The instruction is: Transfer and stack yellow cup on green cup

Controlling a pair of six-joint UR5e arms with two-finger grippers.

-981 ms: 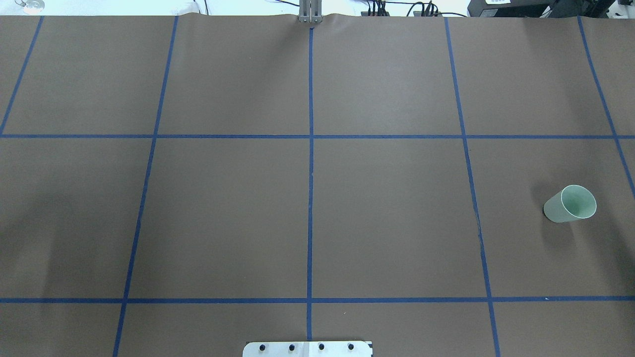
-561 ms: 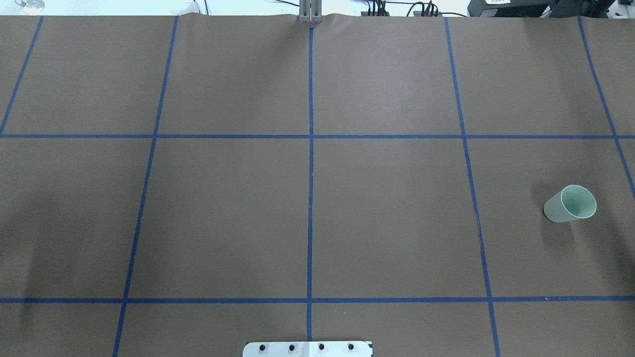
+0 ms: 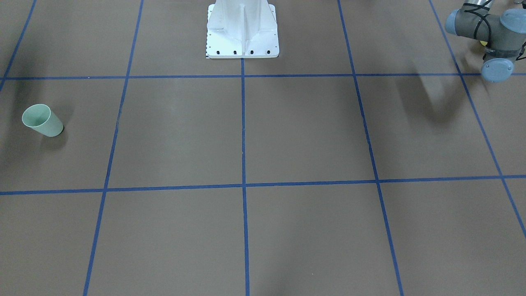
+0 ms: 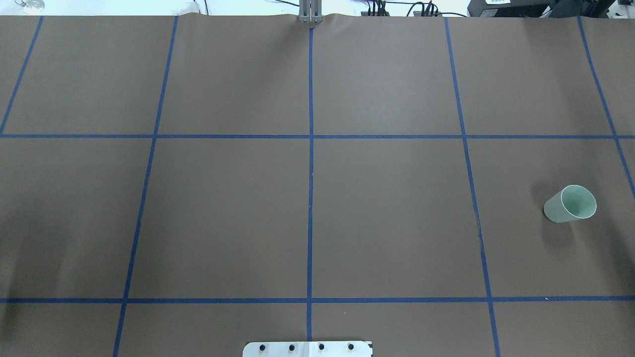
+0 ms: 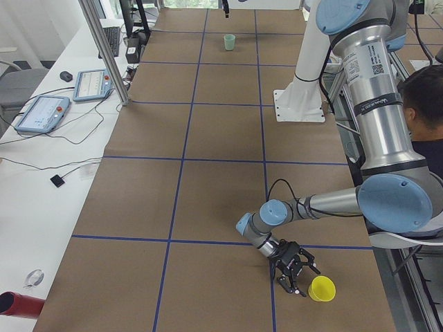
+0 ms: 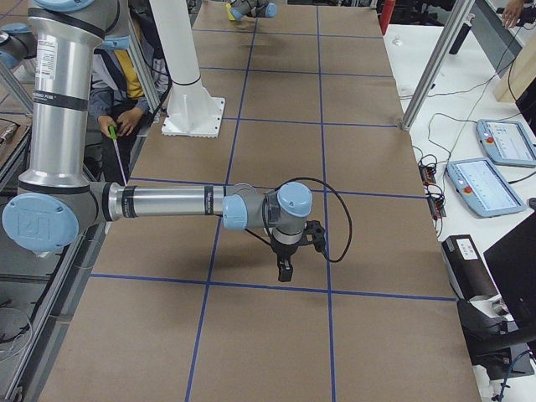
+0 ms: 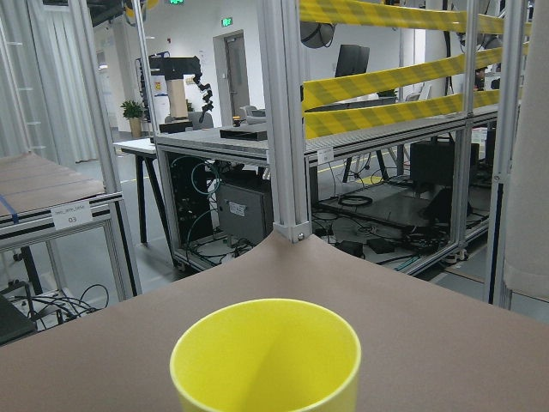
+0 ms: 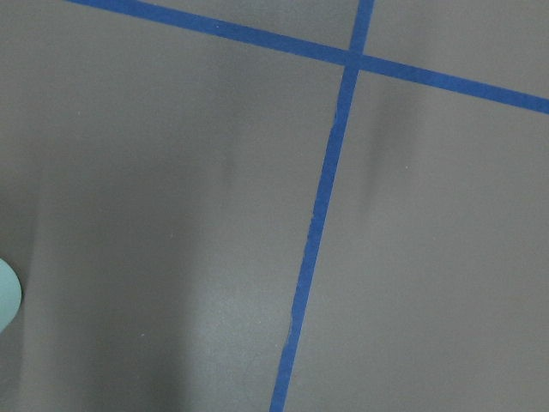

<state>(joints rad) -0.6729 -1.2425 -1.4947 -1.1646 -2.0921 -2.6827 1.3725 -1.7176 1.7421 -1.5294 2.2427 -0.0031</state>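
Frankly, the left gripper [image 5: 292, 281] is wide open beside the yellow cup [image 5: 321, 288], lower right in the left-side view, so a misjudged approach could topple it.

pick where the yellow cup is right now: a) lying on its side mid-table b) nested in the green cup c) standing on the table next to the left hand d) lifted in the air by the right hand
c: the exterior left view shows the yellow cup upright, mouth up, close by the left hand, with the green cup far off at the other end.
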